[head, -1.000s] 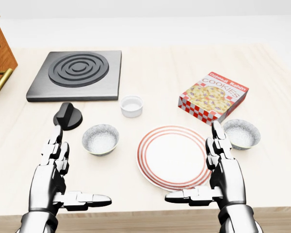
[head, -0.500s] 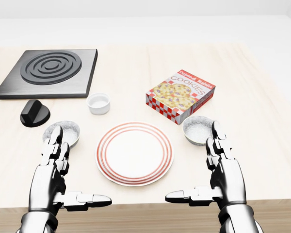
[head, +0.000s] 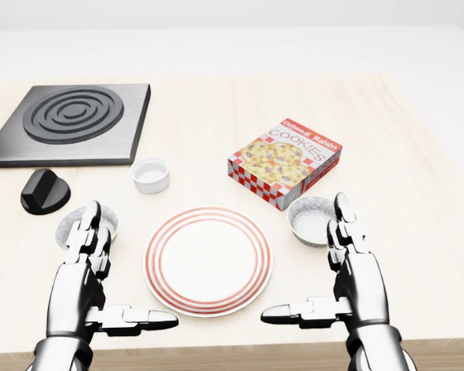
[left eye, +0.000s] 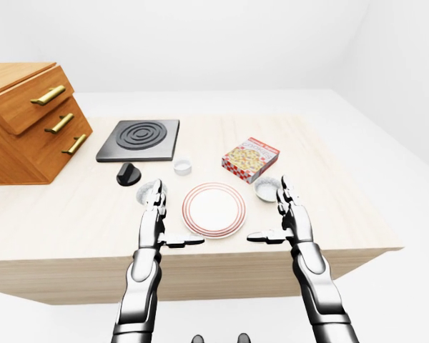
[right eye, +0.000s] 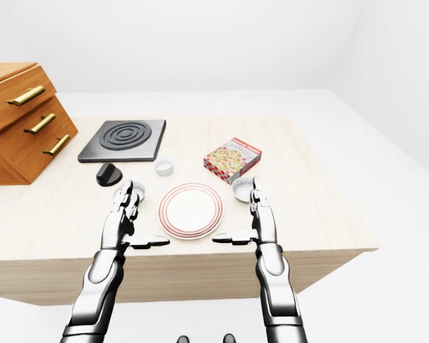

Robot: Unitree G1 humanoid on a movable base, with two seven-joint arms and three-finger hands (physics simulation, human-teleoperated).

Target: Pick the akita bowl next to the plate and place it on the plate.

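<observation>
Head view: the left hand (head: pixel 93 290) and the right hand (head: pixel 348 286) are both hovering over the near edge of the table (head: pixel 417 170), fingers spread and straight, thumbs pointing inward toward each other, neither one gripping anything. The red-ringed plate (head: pixel 209 260) is sitting between the two hands. One akita bowl (head: pixel 311 219) is lying just right of the plate, close to it but apart, with the right hand's fingertips overlapping its right rim in the picture; contact cannot be told. A second grey bowl (head: pixel 69 226) is lying left of the plate, partly hidden by the left hand's fingers. A cookie box (head: pixel 285 161) is lying flat just above the right bowl. A small white ramekin (head: pixel 150 175) is sitting above the plate's left side, a black knob (head: pixel 44 192) further left, and a black stove plate (head: pixel 69 122) at top left.

Left-eye view: a wider shot. A wooden drawer cabinet (left eye: pixel 28 121) with brass handles is standing on the table's left end. Both arms are reaching in from the bottom, hands level with the plate.

Right-eye view: nearly the same layout, shifted left. Both hands are showing splayed, unloaded fingers; the right-hand bowl is sitting just beside the plate, under the cookie box.
</observation>
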